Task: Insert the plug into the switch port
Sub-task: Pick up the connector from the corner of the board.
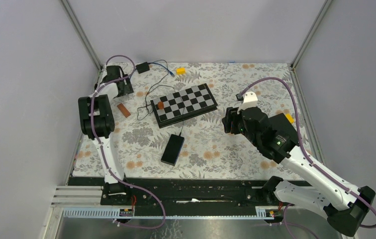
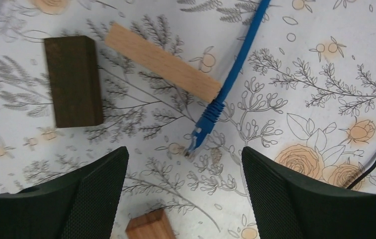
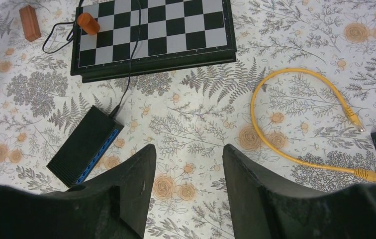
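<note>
The left gripper (image 2: 183, 167) hung with jaws wide apart, holding nothing, its fingers straddling the blue Ethernet plug (image 2: 195, 142), which lay flat on the floral cloth (image 2: 315, 99). A sound grasp would likely close across the ribbed boot (image 2: 213, 112), not the clear tip, and stay off the light wooden block (image 2: 161, 62) just beside the cable. The right gripper (image 3: 186, 167) was likewise open and empty, hovering near the black network switch (image 3: 84, 147).

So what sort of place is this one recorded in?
Most likely an enclosed lab test cell: plain grey walls on metal frame posts, a left arm and right arm bolted to a rail, and staged props such as a chessboard and network switch on a floral cloth.
</note>
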### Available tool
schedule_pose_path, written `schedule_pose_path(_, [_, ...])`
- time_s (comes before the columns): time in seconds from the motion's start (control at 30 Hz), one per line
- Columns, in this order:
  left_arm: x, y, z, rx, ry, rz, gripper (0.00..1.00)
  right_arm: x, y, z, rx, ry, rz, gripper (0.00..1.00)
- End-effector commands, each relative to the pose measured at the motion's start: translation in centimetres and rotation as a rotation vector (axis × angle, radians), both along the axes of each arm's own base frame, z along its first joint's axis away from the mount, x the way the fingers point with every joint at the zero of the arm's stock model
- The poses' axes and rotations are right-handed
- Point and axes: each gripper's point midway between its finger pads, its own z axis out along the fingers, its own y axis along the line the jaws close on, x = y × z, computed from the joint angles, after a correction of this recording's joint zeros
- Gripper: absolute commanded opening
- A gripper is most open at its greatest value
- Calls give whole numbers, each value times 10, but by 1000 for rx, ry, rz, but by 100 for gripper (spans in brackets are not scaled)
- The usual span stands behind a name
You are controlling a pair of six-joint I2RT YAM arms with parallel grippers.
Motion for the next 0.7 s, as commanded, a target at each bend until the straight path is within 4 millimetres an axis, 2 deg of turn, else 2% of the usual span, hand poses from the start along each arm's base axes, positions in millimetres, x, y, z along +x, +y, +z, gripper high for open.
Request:
schedule_pose_path(0.0, [15, -7, 2, -14, -7, -56, 84, 2, 3, 7, 27, -18, 6, 59])
schedule_pose_path(0.17, [21, -4, -6, -8, 8, -59, 77, 2, 3, 8, 28, -21, 3, 59])
schedule_pose_path(0.33, [27, -1, -11, -36, 22, -78, 65, 1, 2, 10, 36, -24, 5, 59])
schedule_pose_path(0.67, [23, -16, -18, -107, 44, -122, 38, 0, 1, 10, 40, -26, -2, 59])
